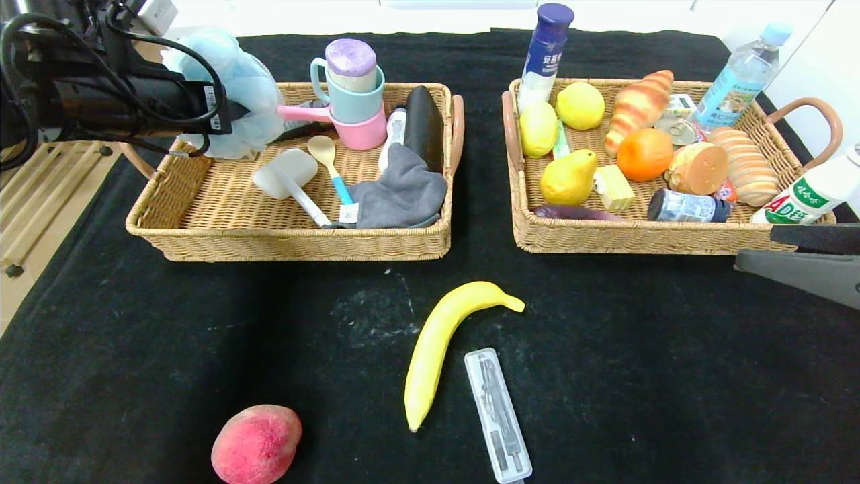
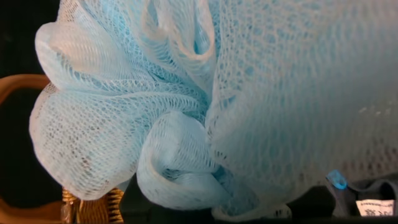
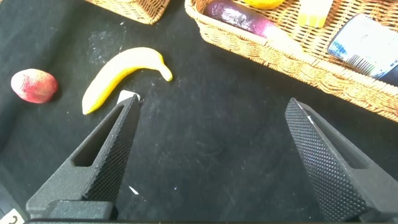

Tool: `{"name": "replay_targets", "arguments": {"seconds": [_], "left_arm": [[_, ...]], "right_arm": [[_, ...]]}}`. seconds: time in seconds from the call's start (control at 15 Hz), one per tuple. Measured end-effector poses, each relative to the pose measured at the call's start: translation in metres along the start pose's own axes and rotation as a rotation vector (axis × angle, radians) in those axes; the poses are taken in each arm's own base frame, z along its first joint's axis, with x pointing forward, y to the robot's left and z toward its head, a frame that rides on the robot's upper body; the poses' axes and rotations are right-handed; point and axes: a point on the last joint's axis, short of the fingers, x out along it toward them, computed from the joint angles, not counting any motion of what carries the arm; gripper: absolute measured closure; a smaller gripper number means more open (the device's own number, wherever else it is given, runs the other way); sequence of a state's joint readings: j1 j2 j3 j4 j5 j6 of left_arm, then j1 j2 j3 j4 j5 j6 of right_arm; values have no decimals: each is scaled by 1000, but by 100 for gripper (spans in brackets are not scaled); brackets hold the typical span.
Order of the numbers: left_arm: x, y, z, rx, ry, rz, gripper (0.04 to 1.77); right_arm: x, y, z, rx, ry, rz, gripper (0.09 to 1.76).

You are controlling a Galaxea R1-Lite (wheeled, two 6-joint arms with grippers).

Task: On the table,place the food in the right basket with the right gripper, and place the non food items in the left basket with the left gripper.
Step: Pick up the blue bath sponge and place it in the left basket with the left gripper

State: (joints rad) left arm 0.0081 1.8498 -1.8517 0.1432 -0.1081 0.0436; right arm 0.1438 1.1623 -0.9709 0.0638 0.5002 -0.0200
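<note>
The light-blue bath pouf [image 1: 238, 81] hangs over the back left corner of the left basket [image 1: 289, 245], and my left gripper [image 1: 225, 111] is shut on it. The mesh [image 2: 249, 106] fills the left wrist view and hides the fingers. On the black table [image 1: 168, 349] lie the banana [image 1: 437, 343], the peach [image 1: 256, 445] and the compass case [image 1: 498, 415]. The pear [image 1: 568, 178] and the blue-lidded jar [image 1: 685, 206] lie in the right basket [image 1: 638, 238]. My right gripper [image 1: 752, 250] hovers open and empty by that basket's front right corner. Its own view [image 3: 211, 106] shows the banana [image 3: 121, 74] and peach [image 3: 34, 85] beyond.
The left basket holds stacked cups [image 1: 353, 101], a spoon [image 1: 329, 165], a brush and a grey cloth [image 1: 403, 191]. The right basket is crowded with lemons, an orange [image 1: 643, 153], breads and bottles [image 1: 545, 54]. Wooden flooring [image 1: 40, 202] lies beyond the table's left edge.
</note>
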Motion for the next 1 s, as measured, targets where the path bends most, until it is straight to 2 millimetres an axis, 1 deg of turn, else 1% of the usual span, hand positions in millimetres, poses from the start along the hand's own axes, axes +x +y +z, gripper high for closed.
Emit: {"name": "replay_targets", "arguments": {"seconds": [0.13, 0.33, 0.4, 0.53, 0.73, 1.0], "left_arm": [[9, 4, -6, -1, 3, 2, 114], [13, 5, -9, -2, 6, 3, 114], [14, 5, -9, -2, 6, 3, 109], [13, 5, -9, -3, 6, -12, 87], [12, 4, -8, -5, 5, -25, 62], [10, 4, -7, -5, 5, -25, 41]], "right_arm": [[0, 0, 0, 0, 0, 0, 14], [0, 0, 0, 0, 0, 0, 14], [0, 0, 0, 0, 0, 0, 14], [0, 0, 0, 1, 1, 0, 14], [0, 0, -1, 1, 2, 0, 14], [0, 0, 0, 1, 1, 0, 14]]}}
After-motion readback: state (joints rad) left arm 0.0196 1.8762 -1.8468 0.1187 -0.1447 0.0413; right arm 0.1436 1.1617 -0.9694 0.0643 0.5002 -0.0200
